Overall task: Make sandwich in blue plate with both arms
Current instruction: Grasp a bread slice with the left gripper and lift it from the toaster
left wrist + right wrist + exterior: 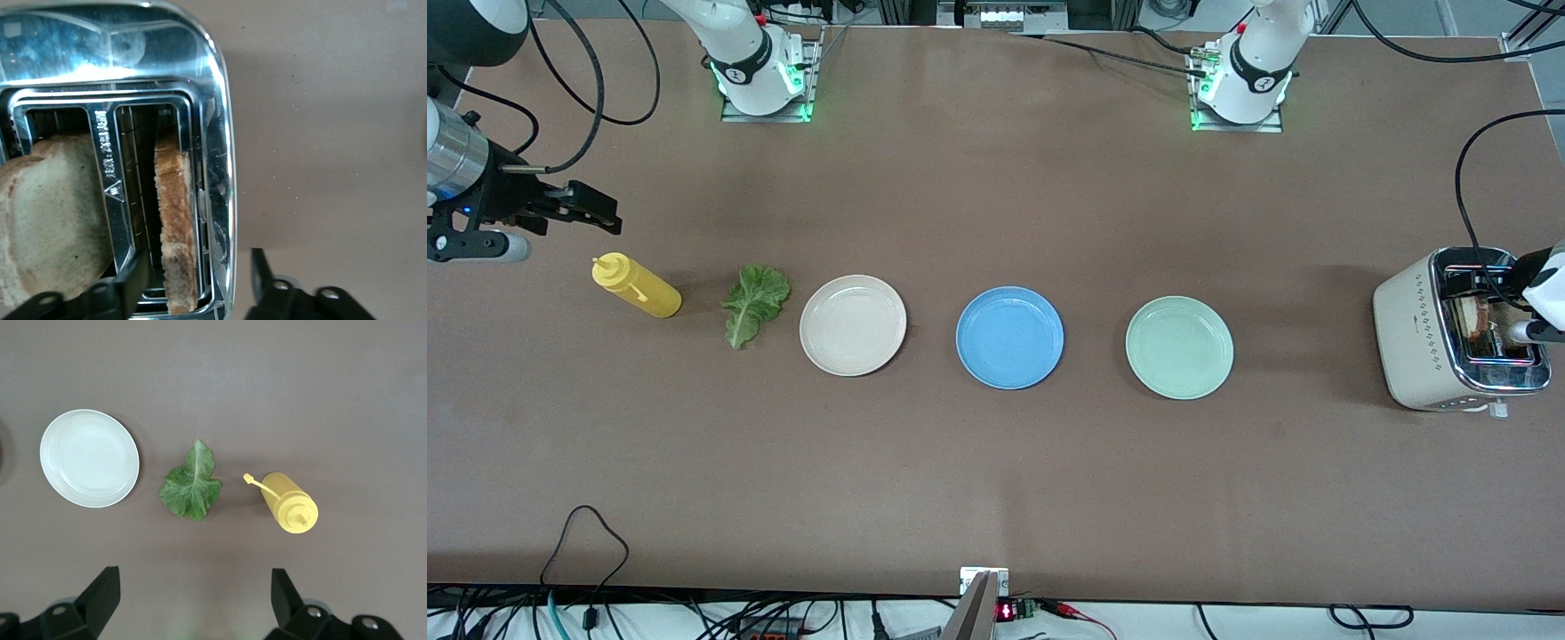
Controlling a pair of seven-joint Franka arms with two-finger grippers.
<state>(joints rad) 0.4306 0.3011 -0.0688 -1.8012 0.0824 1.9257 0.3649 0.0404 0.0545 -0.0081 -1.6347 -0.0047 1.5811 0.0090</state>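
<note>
Showing an early stage: the blue plate (1009, 337) lay bare at frame centre, the left gripper (198, 280) straddled a toaster (1458, 342) bread slice (175, 227) with jaws not yet closed, and the waiting right gripper (193, 600) hung wide-jawed near the yellow squeeze bottle.

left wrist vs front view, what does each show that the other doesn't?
Left wrist only: a close view from above of the bread in the slots, one slice between the open left claw fingers, a second slice in the next slot.
Front only: blue plate, cream plate, mint plate, lettuce leaf, yellow squeeze bottle, and the open right claw above the table near that bottle.
Both: the toaster with bread standing in its slots, left claw over it.
</note>
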